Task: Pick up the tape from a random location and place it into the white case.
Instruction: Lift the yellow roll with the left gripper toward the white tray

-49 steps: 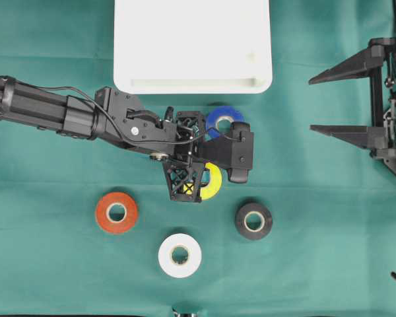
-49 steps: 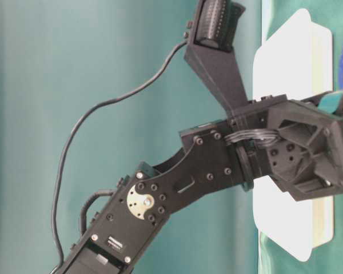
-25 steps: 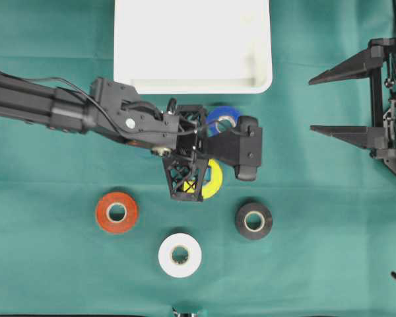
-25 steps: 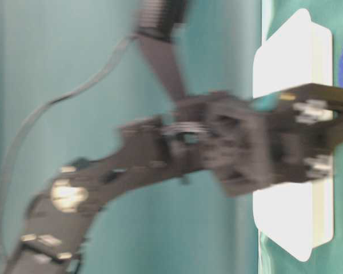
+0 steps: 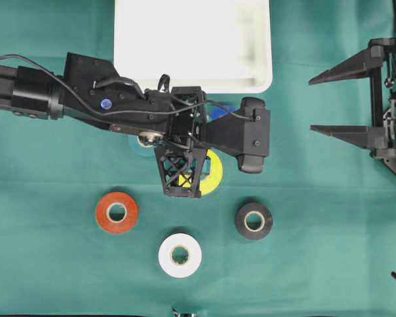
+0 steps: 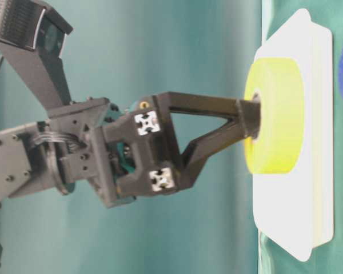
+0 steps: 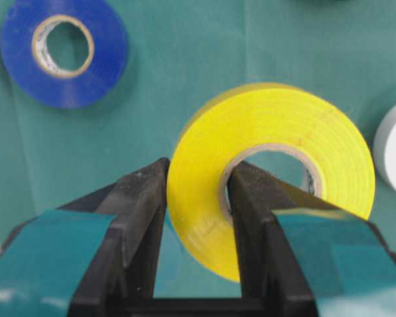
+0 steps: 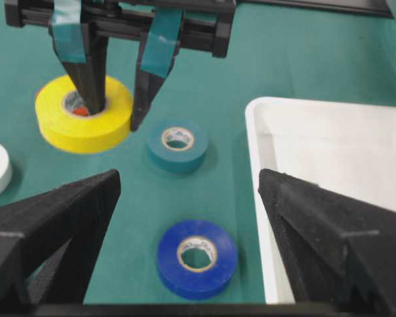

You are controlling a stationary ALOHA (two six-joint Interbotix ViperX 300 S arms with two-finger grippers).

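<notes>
The left claw (image 7: 191, 218) is pinching the yellow tape (image 7: 270, 172), one finger (image 7: 254, 224) inside the cardboard core and the other against the roll's outer face. The roll hangs clear of the green counter (image 5: 317, 264), apparently tilted, its hole roughly facing upward, near the white case (image 5: 191, 39) but outside it. The right claw (image 5: 330, 102) stands spread wide, holding nothing. No lettering is readable on any roll. A blue roll (image 8: 197, 257) and teal roll (image 8: 177, 145) lie flat nearby.
</notes>
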